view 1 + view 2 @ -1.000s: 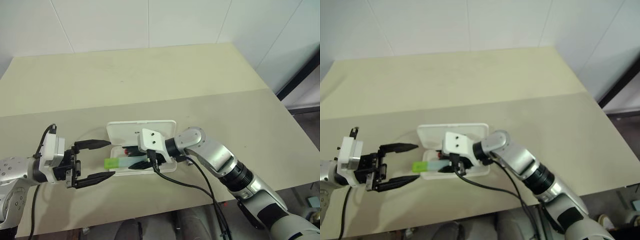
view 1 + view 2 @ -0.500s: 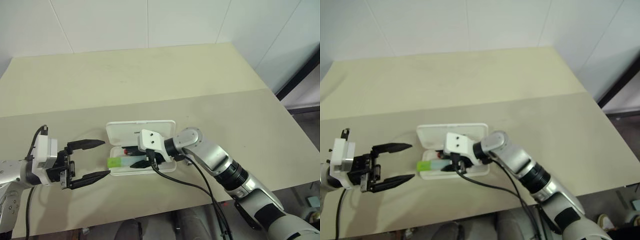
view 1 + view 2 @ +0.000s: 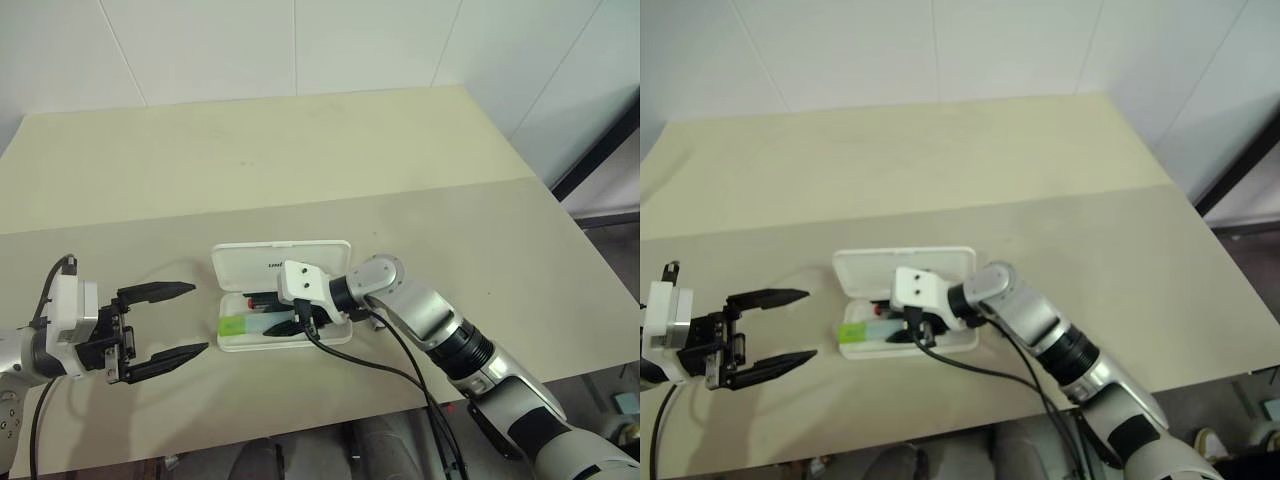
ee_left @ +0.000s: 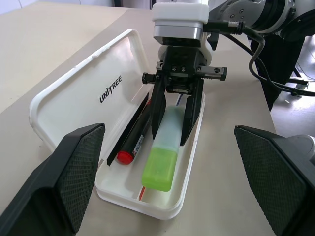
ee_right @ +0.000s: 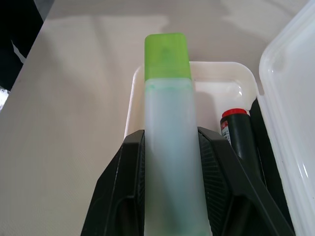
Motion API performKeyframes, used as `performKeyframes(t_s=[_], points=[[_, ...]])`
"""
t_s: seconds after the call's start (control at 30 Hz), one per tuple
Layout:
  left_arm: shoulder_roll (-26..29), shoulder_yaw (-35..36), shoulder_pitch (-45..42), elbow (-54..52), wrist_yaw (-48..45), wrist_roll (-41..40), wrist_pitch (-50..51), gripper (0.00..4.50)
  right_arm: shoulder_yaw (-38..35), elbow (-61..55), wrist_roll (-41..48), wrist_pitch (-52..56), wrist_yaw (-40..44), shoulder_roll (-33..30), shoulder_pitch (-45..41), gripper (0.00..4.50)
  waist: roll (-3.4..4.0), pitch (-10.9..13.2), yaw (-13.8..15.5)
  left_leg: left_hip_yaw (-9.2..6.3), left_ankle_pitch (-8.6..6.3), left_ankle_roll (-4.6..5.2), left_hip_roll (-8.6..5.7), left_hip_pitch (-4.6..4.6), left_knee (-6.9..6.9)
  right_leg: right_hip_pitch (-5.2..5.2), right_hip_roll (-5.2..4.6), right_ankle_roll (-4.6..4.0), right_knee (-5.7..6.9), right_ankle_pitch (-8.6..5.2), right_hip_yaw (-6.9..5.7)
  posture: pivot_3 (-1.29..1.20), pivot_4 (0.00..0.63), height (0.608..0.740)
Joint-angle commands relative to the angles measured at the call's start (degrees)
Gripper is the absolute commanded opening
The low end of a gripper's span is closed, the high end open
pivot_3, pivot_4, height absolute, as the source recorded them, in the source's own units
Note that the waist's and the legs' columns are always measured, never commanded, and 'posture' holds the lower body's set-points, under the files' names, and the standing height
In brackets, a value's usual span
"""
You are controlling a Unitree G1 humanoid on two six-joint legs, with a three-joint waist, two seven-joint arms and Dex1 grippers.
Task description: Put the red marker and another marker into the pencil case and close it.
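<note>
The left gripper is hovering wide open left of the open pencil case; inside, the right gripper is clamping the green-capped highlighter beside the red marker.

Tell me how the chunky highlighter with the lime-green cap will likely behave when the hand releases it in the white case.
The chunky pale-bodied highlighter with the lime-green cap looks stiff and probably light, being translucent plastic. Its flattish body probably will not roll far, and the slim red marker and the wall of the white hard-plastic pencil case flank it. The smooth surface may be slippery.
</note>
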Motion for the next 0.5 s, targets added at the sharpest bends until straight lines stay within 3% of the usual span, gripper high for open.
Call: performKeyframes(t_s=[0.03,0.23,0.27,0.5], points=[[0.7,1.1,-1.0,-1.4,0.5,-0.5,-1.3,4.5,-0.9,-0.5,-0.2,-1.5,0.8,0.5,-0.9,2.11,0.0,0.0,0.0,0.0,0.0,-0.01,0.0,0.0,0.0,0.0,0.0,0.0,0.0,0.0,-0.01,0.0,0.15,0.74],[0.5,0.0,-2.0,-1.2,0.8,-0.3,-1.5,4.5,-1.3,-2.3,0.4,-0.6,1.4,0.1,-0.6,4.28,0.0,0.0,0.0,0.01,0.01,-0.02,0.0,0.0,0.01,0.0,-0.02,-0.02,0.04,-0.01,-0.05,0.0,0.15,0.74],[0.4,-0.3,-2.3,-1.2,0.9,-0.3,-1.5,4.5,-1.5,-3.0,0.5,-0.1,1.4,0.0,-0.5,4.48,0.0,0.0,0.0,0.01,0.01,-0.02,0.0,0.0,0.01,0.0,-0.01,-0.02,0.04,-0.01,-0.05,0.0,0.15,0.74],[-0.1,-2.8,-4.5,-1.3,1.7,-0.6,-1.2,4.5,-3.6,-13.1,5.0,6.1,2.5,-2.9,1.8,4.48,0.0,0.0,0.2,-0.04,0.0,-0.03,0.0,-0.01,0.02,0.02,-0.08,-0.03,0.04,-0.02,-0.17,0.0,0.15,0.74]])
